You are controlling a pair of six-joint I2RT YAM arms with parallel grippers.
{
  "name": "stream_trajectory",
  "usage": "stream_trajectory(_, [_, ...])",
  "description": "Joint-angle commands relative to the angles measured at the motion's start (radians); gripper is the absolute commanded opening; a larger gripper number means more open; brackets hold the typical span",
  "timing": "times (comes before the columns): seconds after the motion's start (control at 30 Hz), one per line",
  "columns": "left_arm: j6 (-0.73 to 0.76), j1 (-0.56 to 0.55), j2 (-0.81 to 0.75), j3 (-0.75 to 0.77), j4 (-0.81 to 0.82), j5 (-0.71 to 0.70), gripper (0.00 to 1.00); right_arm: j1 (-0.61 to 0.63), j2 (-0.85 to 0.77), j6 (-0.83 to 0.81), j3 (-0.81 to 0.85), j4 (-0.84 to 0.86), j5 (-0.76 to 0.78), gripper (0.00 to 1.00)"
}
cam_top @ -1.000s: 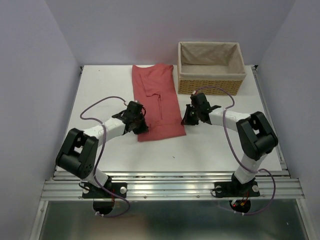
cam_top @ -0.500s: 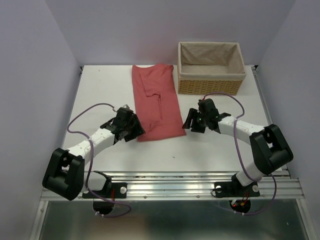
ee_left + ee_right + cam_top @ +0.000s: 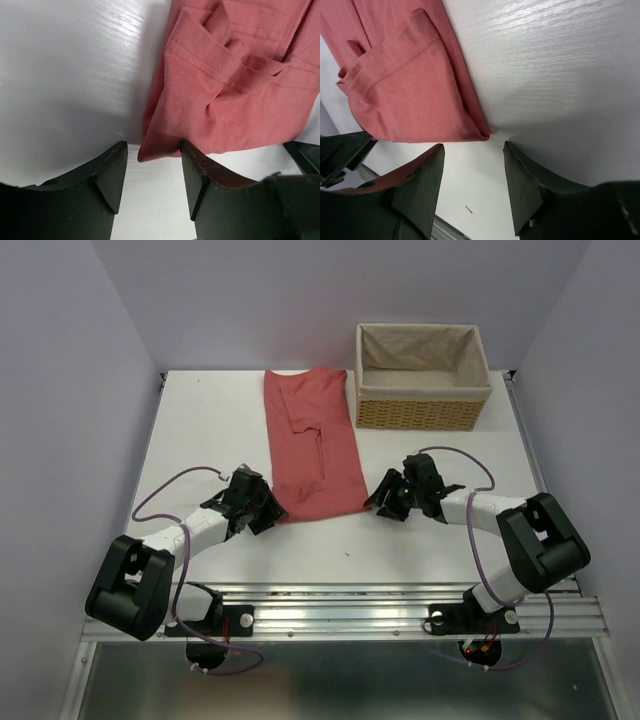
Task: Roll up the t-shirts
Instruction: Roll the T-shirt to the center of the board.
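Observation:
A salmon-red t-shirt (image 3: pixel 312 450) lies folded into a long narrow strip running from the back of the table toward me. My left gripper (image 3: pixel 268 510) sits low at the strip's near left corner. In the left wrist view its jaws (image 3: pixel 152 162) stand open, with the cloth corner (image 3: pixel 150 150) just at their tips and not pinched. My right gripper (image 3: pixel 383 498) is at the near right corner. In the right wrist view it is open (image 3: pixel 472 160), and the folded corner of the t-shirt (image 3: pixel 480 131) lies just ahead of the gap.
A wicker basket (image 3: pixel 420 412) with a cloth lining stands at the back right, beside the strip's far end. The white table (image 3: pixel 200 430) has a metal rail along its near edge, and grey walls stand on three sides.
Both grippers were shut at the shirt's near corners. They have opened, let the cloth go and drawn back toward the near edge, the arms lowering. The shirt lies as before.

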Motion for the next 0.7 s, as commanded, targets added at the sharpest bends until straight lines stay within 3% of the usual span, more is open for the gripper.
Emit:
stream_trajectory(0.0, [-0.034, 0.013, 0.011, -0.044, 0.071, 0.004, 0.58, -0.005, 0.033, 0.084, -0.030, 0.142, -0.035, 0.56])
stream_trajectory(0.2, [-0.047, 0.019, 0.015, -0.048, 0.088, -0.007, 0.44, -0.005, 0.050, 0.095, -0.038, 0.159, -0.004, 0.45])
stream_trajectory(0.37, [-0.045, 0.026, 0.008, -0.048, 0.082, -0.007, 0.24, -0.005, 0.068, 0.093, -0.029, 0.162, -0.001, 0.33])
stream_trajectory(0.5, [-0.042, 0.027, 0.005, -0.045, 0.077, -0.005, 0.05, -0.005, 0.074, 0.093, -0.026, 0.167, -0.003, 0.16])
stream_trajectory(0.53, [-0.042, 0.029, 0.003, -0.044, 0.074, -0.007, 0.00, -0.005, 0.070, 0.090, -0.026, 0.166, -0.003, 0.07])
stream_trajectory(0.67, [-0.042, 0.029, -0.012, -0.032, 0.062, -0.005, 0.00, -0.005, 0.041, 0.088, -0.041, 0.166, -0.001, 0.01])
